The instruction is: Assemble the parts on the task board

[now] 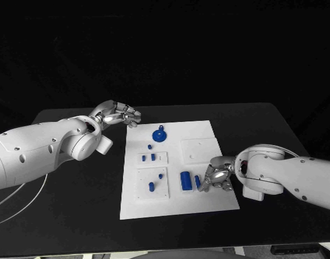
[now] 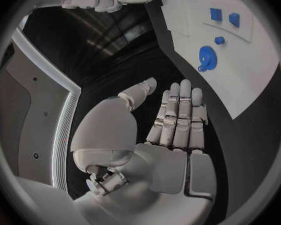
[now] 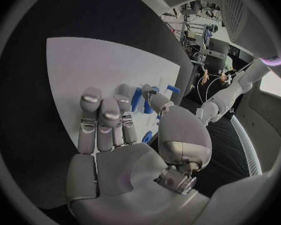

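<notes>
My right robot hand (image 1: 216, 178) pinches a blue part (image 3: 136, 99) at the task board (image 1: 204, 128)'s four o'clock; a slip drops it; left robot hand (image 1: 121, 114) hangs apart, empty.

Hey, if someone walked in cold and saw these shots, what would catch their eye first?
The white task board in the middle of the black table, dotted with small blue parts including a gear-like piece near its far edge. Then the right hand at the board's right edge by a blue cylinder, and the left hand off its far left corner.
</notes>
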Available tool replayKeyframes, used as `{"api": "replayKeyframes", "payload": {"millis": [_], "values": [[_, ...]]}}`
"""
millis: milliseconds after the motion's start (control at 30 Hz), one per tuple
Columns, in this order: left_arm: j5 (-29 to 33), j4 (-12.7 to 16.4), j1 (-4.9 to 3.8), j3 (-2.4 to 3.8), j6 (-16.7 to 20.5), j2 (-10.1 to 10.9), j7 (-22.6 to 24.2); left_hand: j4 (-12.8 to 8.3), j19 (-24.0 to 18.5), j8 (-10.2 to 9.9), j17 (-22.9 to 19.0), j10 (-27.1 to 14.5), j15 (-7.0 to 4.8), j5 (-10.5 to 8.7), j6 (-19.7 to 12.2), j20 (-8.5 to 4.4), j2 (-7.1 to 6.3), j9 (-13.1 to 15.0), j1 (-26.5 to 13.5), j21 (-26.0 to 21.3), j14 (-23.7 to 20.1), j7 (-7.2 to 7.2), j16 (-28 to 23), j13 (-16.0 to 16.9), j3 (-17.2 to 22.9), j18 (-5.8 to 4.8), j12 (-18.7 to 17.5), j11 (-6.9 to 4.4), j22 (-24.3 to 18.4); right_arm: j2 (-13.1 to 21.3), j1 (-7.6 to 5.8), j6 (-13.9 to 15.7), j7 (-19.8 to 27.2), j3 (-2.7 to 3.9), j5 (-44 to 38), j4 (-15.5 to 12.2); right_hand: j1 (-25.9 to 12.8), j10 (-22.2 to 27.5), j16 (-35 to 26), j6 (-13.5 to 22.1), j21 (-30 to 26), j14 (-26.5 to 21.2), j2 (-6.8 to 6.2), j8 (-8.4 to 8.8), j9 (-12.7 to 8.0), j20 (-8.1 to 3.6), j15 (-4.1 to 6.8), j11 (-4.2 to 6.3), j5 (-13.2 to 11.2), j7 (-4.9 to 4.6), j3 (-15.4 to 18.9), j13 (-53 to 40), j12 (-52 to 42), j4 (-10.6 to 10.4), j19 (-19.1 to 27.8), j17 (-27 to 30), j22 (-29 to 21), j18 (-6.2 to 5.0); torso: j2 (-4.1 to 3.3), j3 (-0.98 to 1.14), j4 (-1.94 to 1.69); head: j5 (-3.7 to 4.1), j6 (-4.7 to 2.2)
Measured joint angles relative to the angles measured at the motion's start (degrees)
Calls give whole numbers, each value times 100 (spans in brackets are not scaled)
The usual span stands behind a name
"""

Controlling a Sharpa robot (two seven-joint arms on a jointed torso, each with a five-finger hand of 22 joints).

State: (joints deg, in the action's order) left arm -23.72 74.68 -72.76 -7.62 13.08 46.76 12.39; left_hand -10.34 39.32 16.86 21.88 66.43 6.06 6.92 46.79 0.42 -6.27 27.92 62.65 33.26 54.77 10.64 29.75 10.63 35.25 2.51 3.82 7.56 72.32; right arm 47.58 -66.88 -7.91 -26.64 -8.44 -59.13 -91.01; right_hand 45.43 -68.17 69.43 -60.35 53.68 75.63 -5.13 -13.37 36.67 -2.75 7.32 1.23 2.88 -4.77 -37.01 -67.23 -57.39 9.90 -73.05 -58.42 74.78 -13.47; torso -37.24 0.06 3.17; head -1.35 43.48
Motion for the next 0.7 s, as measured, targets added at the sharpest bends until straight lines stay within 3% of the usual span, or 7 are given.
{"api": "replayKeyframes", "payload": {"millis": [200,367,400,567,600,700], "values": [[0,2,0,0,-4,-1,-4,13,0,0,1,0,0,0,0,0,0,-4,0,0,0,0,0,0,13,0,0,0,5,-56,16,2,-24,11,-51,49,32,0,0,-23,0,1,31,-34,14,0,-1,0,0,20,-67,-5,0,14,0,0,0,-4,1,0,2,0,5],[0,4,0,0,-7,3,-7,26,0,0,1,0,0,0,0,0,0,-5,0,0,0,0,0,-1,0,0,0,0,5,-72,40,3,-27,23,-70,56,70,0,0,-23,0,1,127,-34,16,1,-1,0,0,20,-152,-5,0,-25,0,0,0,-25,2,0,1,1,10],[0,4,0,0,-7,3,-7,26,0,0,1,0,0,0,0,0,0,-5,0,0,0,0,0,-5,0,0,0,0,5,-78,43,3,-30,25,-74,64,64,0,0,-23,0,1,209,-34,16,1,-1,0,0,21,-176,-5,0,-34,0,0,0,-25,2,0,-1,1,13],[0,6,0,0,-10,4,-10,26,0,0,7,0,0,0,0,0,0,-5,0,-21,0,0,0,-5,0,0,0,0,5,-104,51,-6,-48,31,-76,94,14,0,0,-24,0,7,119,-34,23,1,-6,0,0,22,-180,-5,0,-38,0,0,0,-27,2,0,-2,1,15],[0,6,0,0,-11,4,-11,26,0,0,6,0,0,0,0,0,0,-5,0,-22,0,0,0,-5,0,0,0,0,4,-112,52,-13,-54,34,-76,104,0,0,0,-27,0,-2,107,-34,239,1,3,0,0,24,-180,-5,0,-38,0,0,-1,-28,2,0,-2,1,15],[-3,8,0,0,-14,8,-15,26,0,0,7,0,0,0,0,0,0,-5,0,-21,0,0,0,-5,0,0,0,0,10,-125,56,-29,-73,41,-75,115,-2,0,0,-29,0,-11,104,-34,239,9,11,0,0,26,-180,-4,1,-38,8,0,-1,-29,2,-3,-2,1,20]]}}
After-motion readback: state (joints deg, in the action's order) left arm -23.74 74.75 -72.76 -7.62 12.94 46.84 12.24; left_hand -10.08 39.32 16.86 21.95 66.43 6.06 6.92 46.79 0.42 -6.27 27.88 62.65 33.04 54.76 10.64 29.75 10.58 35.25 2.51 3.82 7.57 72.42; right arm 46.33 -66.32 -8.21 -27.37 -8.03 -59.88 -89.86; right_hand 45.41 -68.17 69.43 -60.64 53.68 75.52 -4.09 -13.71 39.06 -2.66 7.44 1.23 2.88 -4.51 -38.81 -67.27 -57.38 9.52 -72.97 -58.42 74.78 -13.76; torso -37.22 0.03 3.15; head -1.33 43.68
